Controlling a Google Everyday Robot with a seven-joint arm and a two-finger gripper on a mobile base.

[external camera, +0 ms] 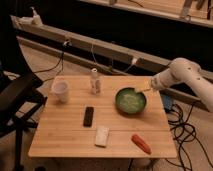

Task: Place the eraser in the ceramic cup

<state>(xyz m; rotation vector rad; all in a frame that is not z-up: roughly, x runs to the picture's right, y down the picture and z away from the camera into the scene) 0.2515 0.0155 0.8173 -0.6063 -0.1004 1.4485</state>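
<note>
The black eraser (88, 116) lies flat near the middle of the wooden table (60, 142). The white ceramic cup (60, 90) stands upright at the table's back left, apart from the eraser. My gripper (140, 89) is at the end of the white arm reaching in from the right, at the far rim of the green bowl (130, 100), well to the right of the eraser and cup.
A slim white shaker (95, 81) stands at the back middle. A pale whitish block (102, 136) lies near the front edge, and a red-orange object (141, 143) lies at the front right. A black chair (17, 102) is left of the table. Cables hang behind and at right.
</note>
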